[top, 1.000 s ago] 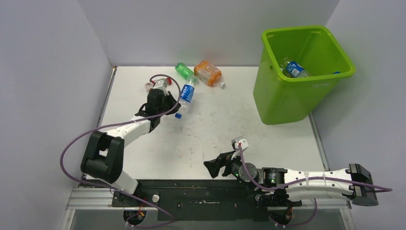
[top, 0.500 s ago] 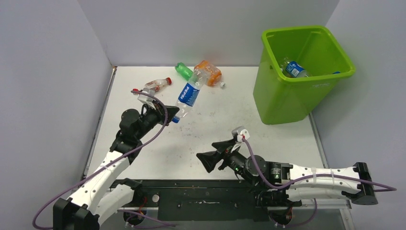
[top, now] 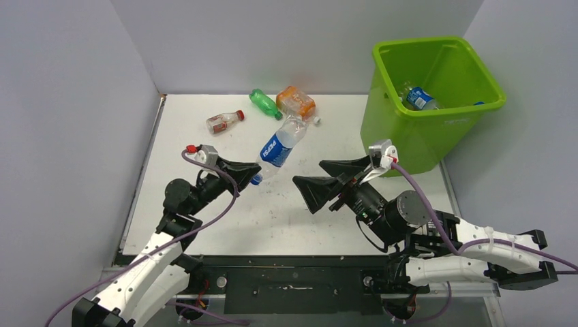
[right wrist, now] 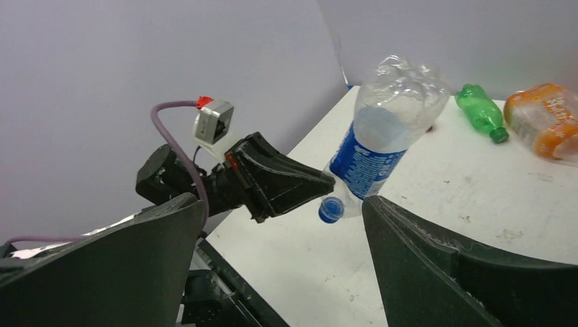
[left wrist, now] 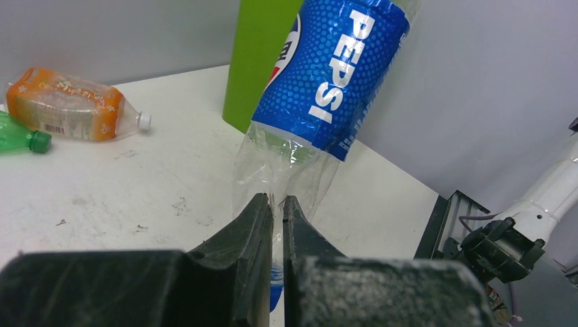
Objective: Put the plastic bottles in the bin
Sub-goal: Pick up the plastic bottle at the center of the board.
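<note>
White counter (top: 272, 218), scuffed and flecked with dark marks, closed in by pale grey walls (top: 272, 41) on the left, back and right. Nearest, a black rail carrying both arm bases. Just beyond, left pincer (top: 252, 172) clamped tight on the neck of a blue-labelled Pepsi bottle (top: 278, 148), right above its blue cap. Facing it from the right, right pincer (top: 308, 172) spread wide, holding nothing, near that bottle but apart from it. Pepsi bottle lifted clear of the counter, over its middle, clear and crushed; long axis slanted, cap end low toward the near left, base high toward the far right. Farther back, three loose bottles lying on their sides: red-labelled bottle (top: 223, 122) to the left, cap pointing right; green bottle (top: 263, 102) and orange bottle (top: 296, 102) just beside each other near the back wall, caps toward the near right. At the far right corner, lime-green bin (top: 402, 136), upright and open-topped, with a blue-labelled bottle (top: 419, 99) lying inside against its left wall.
</note>
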{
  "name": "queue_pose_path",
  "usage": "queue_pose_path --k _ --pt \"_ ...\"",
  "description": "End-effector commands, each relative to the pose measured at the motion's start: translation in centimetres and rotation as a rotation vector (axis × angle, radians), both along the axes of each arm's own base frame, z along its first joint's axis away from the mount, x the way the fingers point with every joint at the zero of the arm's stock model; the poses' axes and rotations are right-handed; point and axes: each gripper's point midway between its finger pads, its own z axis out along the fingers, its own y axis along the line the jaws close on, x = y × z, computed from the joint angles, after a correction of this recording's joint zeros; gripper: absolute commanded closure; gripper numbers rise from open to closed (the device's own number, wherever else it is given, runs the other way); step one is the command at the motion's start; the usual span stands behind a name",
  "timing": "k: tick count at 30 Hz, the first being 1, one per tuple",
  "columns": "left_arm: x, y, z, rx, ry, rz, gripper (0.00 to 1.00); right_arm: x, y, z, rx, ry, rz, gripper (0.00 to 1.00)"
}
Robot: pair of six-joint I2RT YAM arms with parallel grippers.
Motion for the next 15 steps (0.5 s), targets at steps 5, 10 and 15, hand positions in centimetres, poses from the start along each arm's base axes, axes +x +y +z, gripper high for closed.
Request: queue_pose_path --k 5,10,15 --pt "-1.9 -0.3 4.3 -0.089 -0.138 -0.050 1.00 2.2 -0.8 -1.9 -0.130 -0.005 -0.156 0.10" --pt "-2.4 -0.5 4.4 -0.096 -0.144 -0.060 1.00 4.1 -0.6 -1.7 -0.074 -0.026 -0.223 0.10" --pt "-2.8 -0.6 4.7 -0.105 -0.153 -0.077 1.00 7.8 0.2 -0.9 -0.033 -0.017 -0.231 0.10"
